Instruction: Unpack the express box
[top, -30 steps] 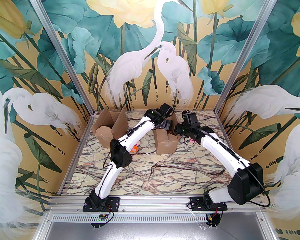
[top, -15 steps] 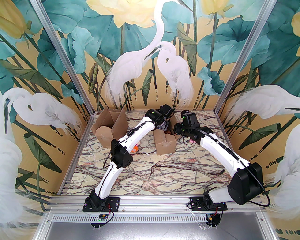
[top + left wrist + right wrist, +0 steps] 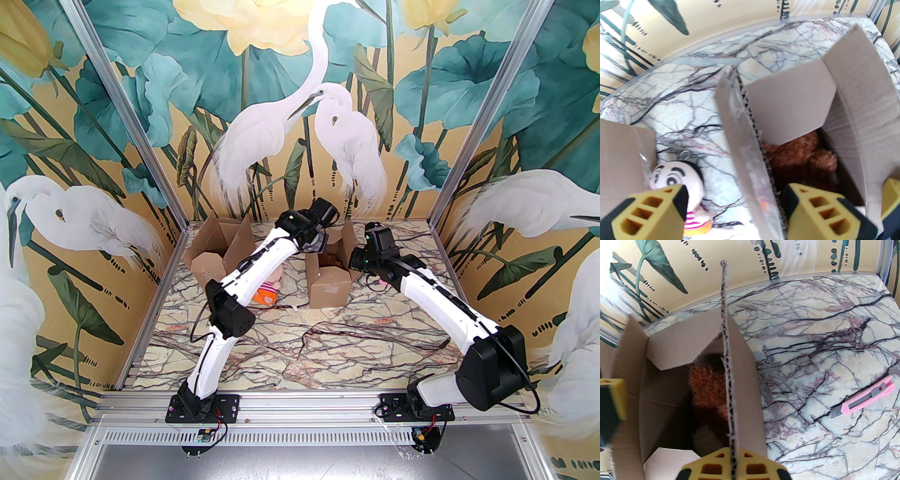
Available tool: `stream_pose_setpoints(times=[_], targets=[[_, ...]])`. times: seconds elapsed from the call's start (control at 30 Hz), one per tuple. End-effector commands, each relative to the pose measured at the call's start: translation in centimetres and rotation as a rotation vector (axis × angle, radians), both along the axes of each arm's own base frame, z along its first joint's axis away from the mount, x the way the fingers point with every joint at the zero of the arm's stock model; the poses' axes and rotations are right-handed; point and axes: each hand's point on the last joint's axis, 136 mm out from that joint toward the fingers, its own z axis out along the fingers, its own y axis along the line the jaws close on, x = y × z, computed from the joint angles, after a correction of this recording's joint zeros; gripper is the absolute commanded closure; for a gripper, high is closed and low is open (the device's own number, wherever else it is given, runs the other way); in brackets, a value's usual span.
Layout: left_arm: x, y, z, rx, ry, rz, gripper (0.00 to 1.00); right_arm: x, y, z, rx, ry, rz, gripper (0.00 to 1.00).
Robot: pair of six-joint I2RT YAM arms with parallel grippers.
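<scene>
The right end effector (image 3: 734,462) pinches the right flap (image 3: 743,380) edge-on (upright); left end effector (image 3: 734,194) gapes astride the left flap (image 3: 738,140)

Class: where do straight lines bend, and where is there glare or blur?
Left wrist view: the table's far edge bows, the doll is soft. Right wrist view: white glare top left; the right gripper, shut on the box flap, is cropped below. Top external view: sharp, evenly lit.
</scene>
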Motion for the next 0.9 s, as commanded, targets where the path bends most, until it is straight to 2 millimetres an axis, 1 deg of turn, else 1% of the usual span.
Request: stream_pose_setpoints(times=[0.0,0.2,0.3,0.33,0.47,0.57,0.73,0.87], targets=[[-0.9,0.9,1.9,-0.030,-0.002,-0.035,0.30,-0.5,-1.1,-1.0,-0.010,0.032,-0.057,0.99],[-1.4,1.9,1.4,-0.104,0.047,-0.045,0.31,-0.5,-1.2,-0.7,-0.011,0.031,-0.064,0.98],[-1.6,2.6,1.0,-0.153,0.074,-0.054,0.35,-0.6,-1.4,-0.4,-0.017,0.029,-0.067,0.97],[-1.8,2.8,1.0,-0.168,0.073,-0.054,0.37,-0.6,-1.4,-0.3,-0.018,0.030,-0.069,0.97],[-2.0,3.9,1.0,-0.221,0.085,-0.047,0.42,-0.5,-1.3,0.1,-0.007,0.024,-0.071,0.97],[-2.1,4.4,0.6,-0.249,0.108,-0.046,0.47,-0.4,-1.2,0.2,-0.005,0.032,-0.067,0.97],[-2.0,3.9,-0.2,-0.320,0.153,-0.065,0.55,-0.3,-1.0,0.4,0.003,0.032,-0.067,0.96],[-2.1,2.6,-0.7,-0.380,0.184,-0.103,0.59,-0.3,-0.7,0.7,0.020,0.026,-0.057,0.96]])
